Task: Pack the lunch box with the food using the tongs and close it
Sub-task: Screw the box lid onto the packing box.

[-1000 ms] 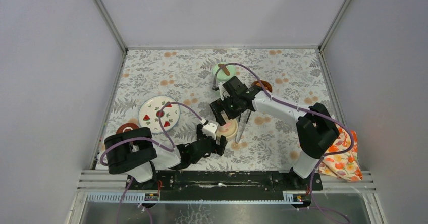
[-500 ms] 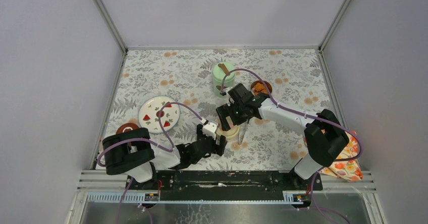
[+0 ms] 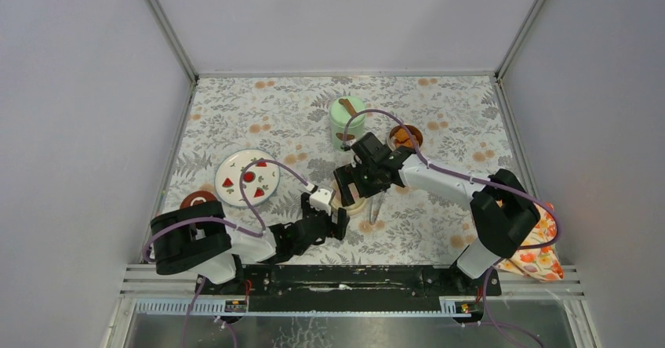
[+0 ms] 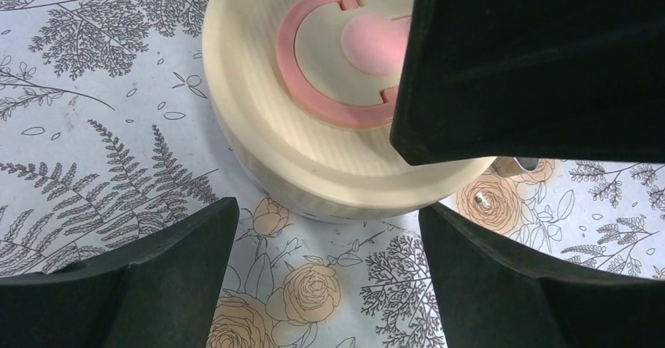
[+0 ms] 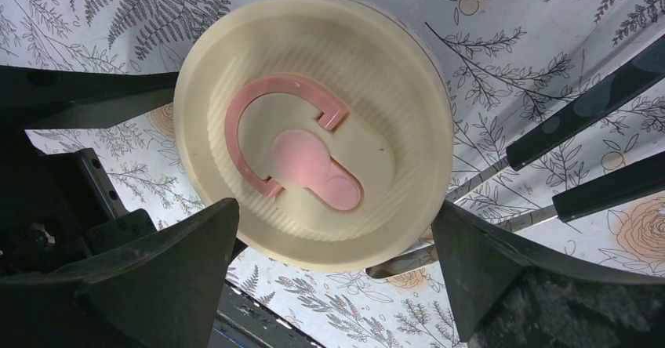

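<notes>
We see the table w/ its fern-and-flower cover, and both arms reaching to the middle. The left gripper sits low on the near side of the cream-lidded bowl, jaws spread wide, nothing pinched, the bowl just ahead of its fingers. The right gripper hangs right above the same bowl, jaws spread too, a finger on either side of the lid, pinching nothing. The fruit-print plate lies to the left, well apart. The mint-green jar stands at the back, lid on. Right of it is an open bowl w/ orange chunks. A dark-red lid shows by the left arm's base. The tongs lie just beside the cream-lidded bowl, on its right.
</notes>
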Controlling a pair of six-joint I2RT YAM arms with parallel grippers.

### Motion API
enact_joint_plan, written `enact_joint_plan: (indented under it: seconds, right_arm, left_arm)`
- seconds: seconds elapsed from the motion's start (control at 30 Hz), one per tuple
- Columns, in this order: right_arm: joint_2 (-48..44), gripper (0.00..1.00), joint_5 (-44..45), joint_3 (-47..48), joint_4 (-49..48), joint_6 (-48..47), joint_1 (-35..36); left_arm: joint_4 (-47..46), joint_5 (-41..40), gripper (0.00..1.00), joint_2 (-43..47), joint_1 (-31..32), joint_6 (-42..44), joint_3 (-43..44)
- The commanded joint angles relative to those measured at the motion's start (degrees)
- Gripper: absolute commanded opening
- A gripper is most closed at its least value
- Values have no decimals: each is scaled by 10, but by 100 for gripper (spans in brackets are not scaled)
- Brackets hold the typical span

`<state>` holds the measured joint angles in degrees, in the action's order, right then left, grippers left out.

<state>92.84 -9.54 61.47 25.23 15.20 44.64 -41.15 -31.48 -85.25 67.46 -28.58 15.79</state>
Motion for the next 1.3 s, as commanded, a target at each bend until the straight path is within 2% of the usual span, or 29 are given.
enact_joint_plan:
  seconds: [0.0, 0.2, 0.43, 0.8, 1.07, 1.27]
  right_arm:
    - [-29, 100, 7, 17, 5, 3, 3]
    - [-14, 100, 12, 75, 1, -24, -21]
    - [46, 100, 16, 141, 25, -64, -24]
    - [78, 98, -4, 148, 43, -76, -24]
    - [50, 79, -4, 103, 47, -67, -21]
    - [27, 58, 0, 69, 48, -52, -17]
  left_arm:
    - [-27, -22, 94, 14, -3, 5, -11]
    - [-36, 1, 99, 26, -1, 16, -24]
    - [-30, 2, 99, -17, 4, 46, 3]
    - [-50, -10, 99, -64, 10, 67, 26]
    - [-40, -22, 95, -65, 10, 48, 27]
    - [-25, -32, 93, -63, 10, 36, 32]
